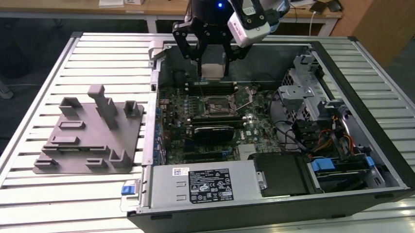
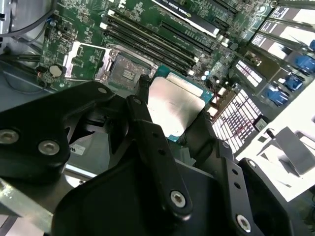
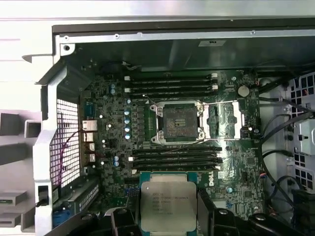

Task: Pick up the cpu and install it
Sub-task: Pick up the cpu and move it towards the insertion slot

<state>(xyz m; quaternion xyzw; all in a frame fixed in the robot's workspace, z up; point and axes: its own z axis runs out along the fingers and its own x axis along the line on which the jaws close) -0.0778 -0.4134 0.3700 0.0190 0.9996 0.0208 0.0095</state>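
Silver-topped cpu [image 3: 167, 204] sits clamped in the tool [image 1: 213, 68], black fingers [image 2: 150, 137] pinching opposite edges, presumably to leave the underside free for seating. Tool hangs inside the open computer case [image 1: 272, 211], above the green board, near the socket [image 3: 178, 123] but not in it. Socket bare, its metal frame [image 3: 224, 118] swung aside — ready, I judge, for the chip. Grey fixture plate [image 1: 91, 141] lies apart on the counter [image 1: 97, 53] — no chip on it.

Black linkage gripper [image 1: 212, 68] w/ silver screws [image 2: 177, 198], white camera box [image 1: 250, 22], poss. blue LED [image 1: 220, 5].
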